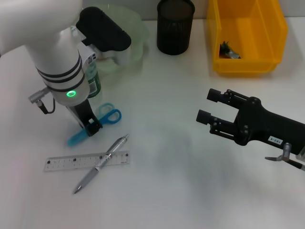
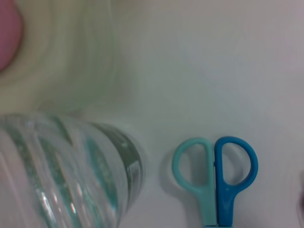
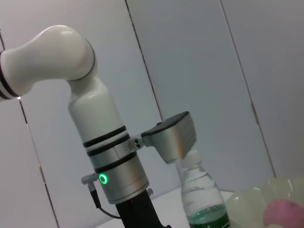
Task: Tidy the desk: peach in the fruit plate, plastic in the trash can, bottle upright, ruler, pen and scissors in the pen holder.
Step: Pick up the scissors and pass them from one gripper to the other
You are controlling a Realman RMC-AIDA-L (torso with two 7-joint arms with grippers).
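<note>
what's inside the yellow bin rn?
The yellow bin holds one small crumpled scrap, greenish and grey, against its left wall near the front. The rest of the floor that shows is bare. The strip just behind the front wall is hidden from the head view.

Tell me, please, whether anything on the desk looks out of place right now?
Yes: the scissors, pen and ruler lie loose on the desk, the pen crossing the ruler, not in the pen holder. The left gripper is down at the scissors.
</note>
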